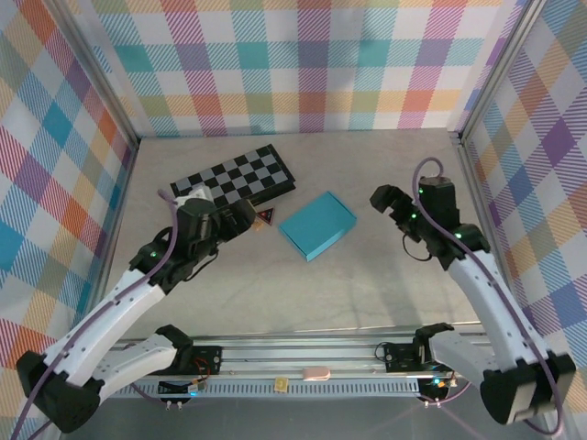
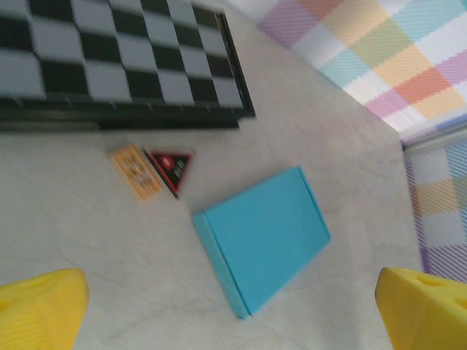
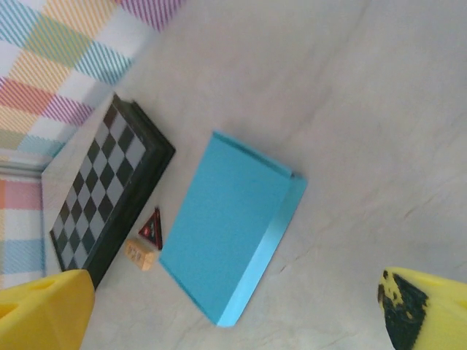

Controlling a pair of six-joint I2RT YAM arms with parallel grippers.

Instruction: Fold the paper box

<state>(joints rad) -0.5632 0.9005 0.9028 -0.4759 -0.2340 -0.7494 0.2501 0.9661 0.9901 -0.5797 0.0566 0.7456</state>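
Note:
The paper box (image 1: 317,225) lies flat on the table as a slim closed teal-blue rectangle, set at a slant between the two arms. The left wrist view has the box (image 2: 263,237) ahead of wide-apart yellow fingertips (image 2: 40,310), nothing between them. The right wrist view has the box (image 3: 232,233) ahead of its own spread yellow fingertips (image 3: 44,310), likewise holding nothing. My left gripper (image 1: 243,217) hovers just left of the box, open. My right gripper (image 1: 390,203) hovers to the box's right, open, a short gap away.
A black-and-grey checkered board (image 1: 237,176) lies behind the box at the back left. A small dark triangular piece (image 1: 266,216) and a small tan block (image 2: 136,172) sit between board and box. Plaid walls and metal frame posts enclose the table.

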